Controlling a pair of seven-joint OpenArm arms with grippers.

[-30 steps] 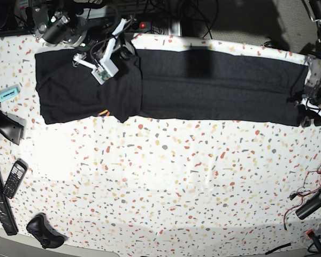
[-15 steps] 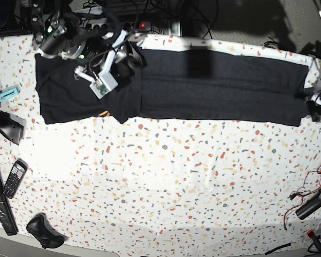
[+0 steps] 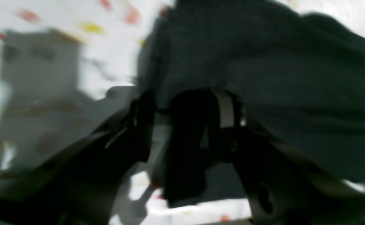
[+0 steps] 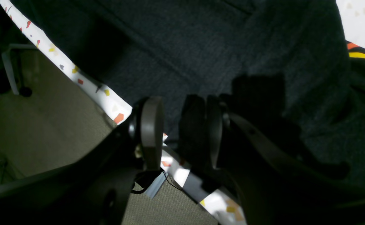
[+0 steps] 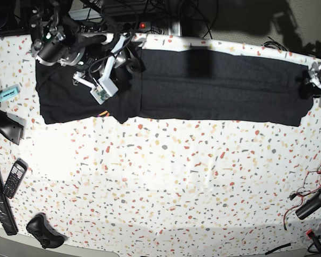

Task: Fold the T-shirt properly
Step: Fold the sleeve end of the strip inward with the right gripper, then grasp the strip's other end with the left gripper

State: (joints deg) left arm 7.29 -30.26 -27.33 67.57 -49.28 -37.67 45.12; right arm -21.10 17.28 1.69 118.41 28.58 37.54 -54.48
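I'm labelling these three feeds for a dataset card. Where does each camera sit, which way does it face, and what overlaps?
Base: overhead, looking down at the speckled table and the T-shirt; both arms show at the shirt's ends.
Left wrist: on the left arm, blurred, facing past the open left gripper onto dark cloth.
Right wrist: on the right arm, facing past the open right gripper at the cloth, the table edge and the floor.
Shared: all three show the T-shirt and table.

Black T-shirt point(image 5: 214, 85) (rainbow print edge, seemingly); white speckled table point(image 5: 166, 182).
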